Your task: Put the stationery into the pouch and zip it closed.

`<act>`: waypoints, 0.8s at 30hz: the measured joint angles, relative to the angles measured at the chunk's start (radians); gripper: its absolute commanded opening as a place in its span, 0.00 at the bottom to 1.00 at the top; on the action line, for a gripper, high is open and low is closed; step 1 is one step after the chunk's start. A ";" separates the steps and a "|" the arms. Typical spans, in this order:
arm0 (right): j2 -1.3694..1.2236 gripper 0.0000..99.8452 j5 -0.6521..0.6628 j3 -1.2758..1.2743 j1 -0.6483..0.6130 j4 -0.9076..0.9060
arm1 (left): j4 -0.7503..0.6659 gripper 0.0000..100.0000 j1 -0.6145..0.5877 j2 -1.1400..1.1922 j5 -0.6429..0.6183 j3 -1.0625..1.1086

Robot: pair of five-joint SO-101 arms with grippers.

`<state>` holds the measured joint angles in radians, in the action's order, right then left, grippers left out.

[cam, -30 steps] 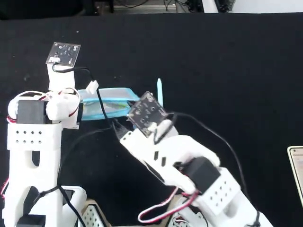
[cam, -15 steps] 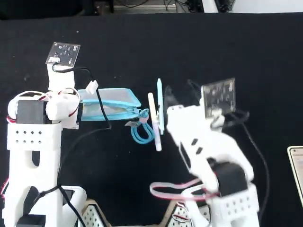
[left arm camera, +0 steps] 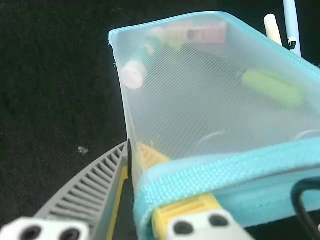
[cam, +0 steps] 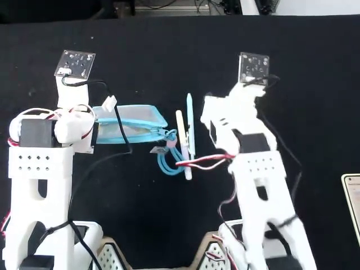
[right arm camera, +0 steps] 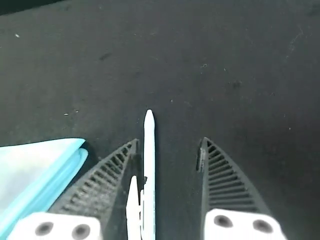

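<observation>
A translucent teal pouch (cam: 130,124) lies left of centre, with a blue cord (cam: 166,158) trailing from its right end. Through the pouch (left arm camera: 210,100) I see a green marker (left arm camera: 272,85), a pink-capped pen (left arm camera: 134,75) and other pieces. My left gripper (left arm camera: 133,155) is shut on the pouch's left edge. A cream pen (cam: 182,140) and a light blue pen (cam: 190,121) lie side by side just right of the pouch. My right gripper (right arm camera: 170,142) is open above them. The light blue pen (right arm camera: 149,165) lies between its fingers, close to one of them, and the cream pen (right arm camera: 132,205) beside that finger.
The table is covered in black cloth (cam: 292,67). A white flat object (cam: 352,198) sits at the right edge. Both arm bases stand at the near edge. A pouch corner (right arm camera: 35,172) lies beside my right gripper.
The right arm has swung from over the pouch's right end to the right and straightened up, uncovering the pens and cord. The left arm and pouch have stayed still.
</observation>
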<state>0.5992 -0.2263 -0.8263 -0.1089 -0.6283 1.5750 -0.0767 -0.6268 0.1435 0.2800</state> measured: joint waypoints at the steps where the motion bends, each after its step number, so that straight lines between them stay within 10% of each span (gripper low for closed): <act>1: -0.023 0.19 0.000 0.000 0.002 0.018 | 0.000 0.03 0.000 0.000 0.000 0.000; 12: -0.063 0.19 0.000 -0.180 0.002 0.397 | 0.000 0.03 0.000 0.000 0.000 0.000; 24: -0.253 0.19 0.054 -0.017 -0.038 0.247 | 0.000 0.03 0.000 0.000 0.000 0.000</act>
<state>0.3460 -0.1726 -0.8431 -0.1473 -0.3813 1.5750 -0.0767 -0.6268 0.1435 0.2800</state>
